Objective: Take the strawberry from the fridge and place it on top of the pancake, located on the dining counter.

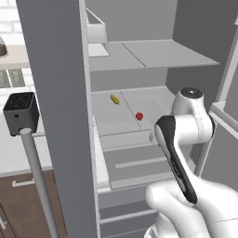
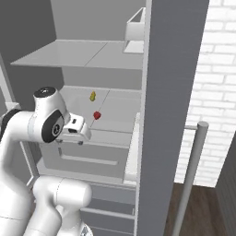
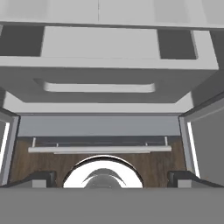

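The fridge (image 1: 56, 93) stands open, the strawberry (image 1: 139, 116) on its pale middle shelf (image 1: 153, 104), the hand (image 3: 112, 178) spread wide.

The fridge (image 1: 56, 116) runs past the top and bottom edges of both base views — its doors show only as grey slabs, and the open left door hides part of the shelves (image 1: 153, 53) behind it. The strawberry (image 1: 139, 116) is too small to make out more than a red dot, and the yellow item (image 1: 114, 99) beside it is too small to identify. The arm's own links cover the gripper (image 2: 76, 131) in the left base view — its fingertips (image 3: 41, 178) sit cut off at the bottom of the hand view.
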Available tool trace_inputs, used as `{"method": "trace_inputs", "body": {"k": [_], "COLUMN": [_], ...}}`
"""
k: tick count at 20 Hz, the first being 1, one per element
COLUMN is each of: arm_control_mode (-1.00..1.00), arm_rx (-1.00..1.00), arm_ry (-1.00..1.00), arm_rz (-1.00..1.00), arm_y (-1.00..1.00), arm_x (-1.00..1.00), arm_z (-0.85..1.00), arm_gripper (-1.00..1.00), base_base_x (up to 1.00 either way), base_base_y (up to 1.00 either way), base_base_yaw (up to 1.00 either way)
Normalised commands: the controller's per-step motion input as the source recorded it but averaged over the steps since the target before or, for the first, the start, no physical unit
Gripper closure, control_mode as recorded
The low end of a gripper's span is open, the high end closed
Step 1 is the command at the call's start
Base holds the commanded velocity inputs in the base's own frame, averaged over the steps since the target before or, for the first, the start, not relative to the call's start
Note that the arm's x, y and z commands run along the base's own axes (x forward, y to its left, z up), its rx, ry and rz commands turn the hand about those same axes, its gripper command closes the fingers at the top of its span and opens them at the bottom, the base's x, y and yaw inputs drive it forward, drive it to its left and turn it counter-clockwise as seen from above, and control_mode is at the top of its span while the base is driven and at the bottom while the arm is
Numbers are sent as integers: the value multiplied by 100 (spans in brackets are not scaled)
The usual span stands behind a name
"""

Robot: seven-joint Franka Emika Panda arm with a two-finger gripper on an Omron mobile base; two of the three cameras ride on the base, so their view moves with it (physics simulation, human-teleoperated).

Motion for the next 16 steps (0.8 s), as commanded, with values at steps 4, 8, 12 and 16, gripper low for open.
{"method": "trace_inputs", "body": {"k": [4, 8, 12, 16], "arm_control_mode": [-100, -100, -100, -100], "arm_rx": [2, 2, 0, 0], "arm_ry": [-1, 0, 0, 0], "arm_rz": [5, 2, 0, 0], "arm_y": [0, 0, 12, 12], "arm_x": [84, 100, 100, 100], "arm_z": [0, 0, -3, -18], "arm_gripper": [-100, -100, -100, -100], "base_base_x": [0, 0, 0, 0], "base_base_y": [0, 0, 0, 0], "base_base_yaw": [0, 0, 0, 0]}}
